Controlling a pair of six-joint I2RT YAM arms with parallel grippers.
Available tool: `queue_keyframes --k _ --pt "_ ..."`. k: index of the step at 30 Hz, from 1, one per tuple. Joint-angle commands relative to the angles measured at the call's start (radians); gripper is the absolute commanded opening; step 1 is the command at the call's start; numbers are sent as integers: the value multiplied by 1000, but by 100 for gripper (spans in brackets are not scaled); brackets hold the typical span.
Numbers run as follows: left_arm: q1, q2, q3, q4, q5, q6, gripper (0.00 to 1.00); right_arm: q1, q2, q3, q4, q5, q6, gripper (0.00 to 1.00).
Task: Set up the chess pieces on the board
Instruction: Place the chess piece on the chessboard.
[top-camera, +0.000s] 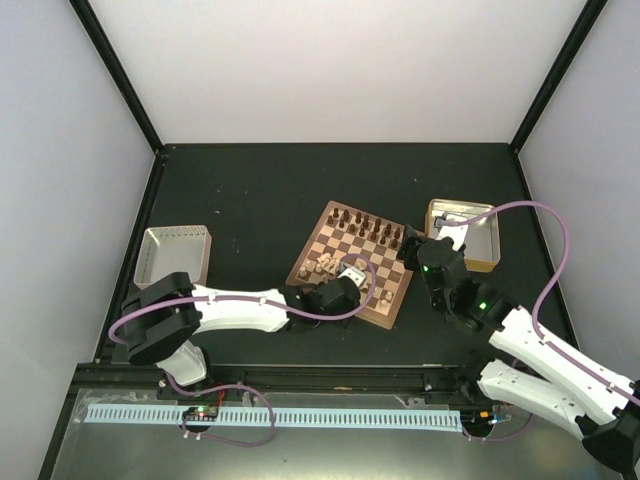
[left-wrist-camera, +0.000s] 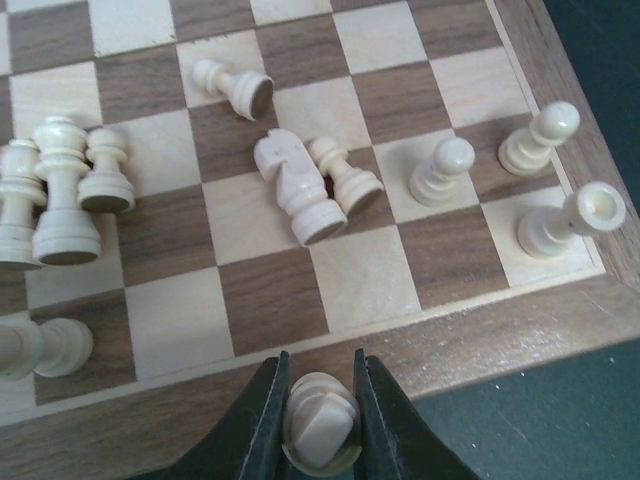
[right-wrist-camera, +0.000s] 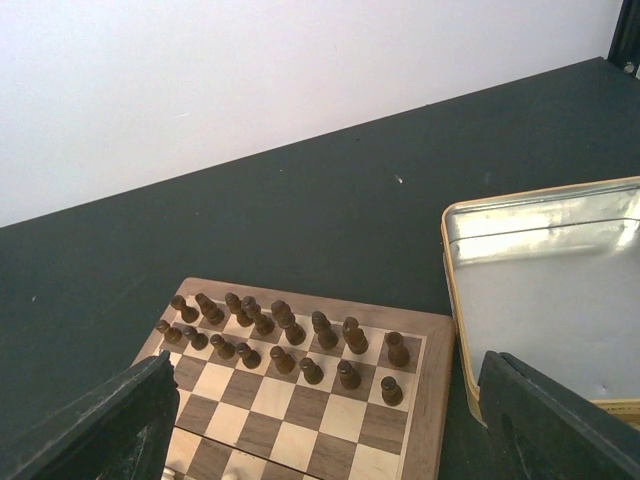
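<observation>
The left hand (left-wrist-camera: 320, 375) grips a cream piece (left-wrist-camera: 320, 430) over the board (left-wrist-camera: 480, 345) border facing the bench (top-camera: 250, 200) near edge. The right hand (right-wrist-camera: 325, 425) is open.

1 board (top-camera: 352, 290) lies on the bench (top-camera: 260, 200). 11 cream pieces (left-wrist-camera: 300, 190) show in the left wrist view: 10 on the board and 1 held in the left gripper (left-wrist-camera: 320, 372). dark brown pieces (right-wrist-camera: 327, 335) stand in 2 rows, roughly 16, too small to count surely. 2 metal trays (top-camera: 172, 255). 2 arms (top-camera: 240, 305).
</observation>
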Motion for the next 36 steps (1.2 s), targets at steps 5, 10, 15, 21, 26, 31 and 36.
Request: queue_keyframes --k 5,10,15,21,26,31,36 --pt "-7 26 35 60 -121 -4 4 -7 -7 -8 28 45 -3 83" --pt "-7 20 29 92 -118 4 4 -7 -6 -10 35 45 -3 84" --pt "-8 49 28 136 -135 16 5 -9 2 -11 40 38 -3 84" --pt "-5 86 27 158 -146 22 7 -9 2 -11 43 36 -6 84" --pt "-6 111 37 156 -164 23 8 -10 4 -15 46 29 -3 84" --pt "-5 102 31 143 -166 17 21 -12 1 -16 45 24 -3 84" --pt "-6 54 23 133 -156 21 39 -14 -6 -16 45 20 -3 84"
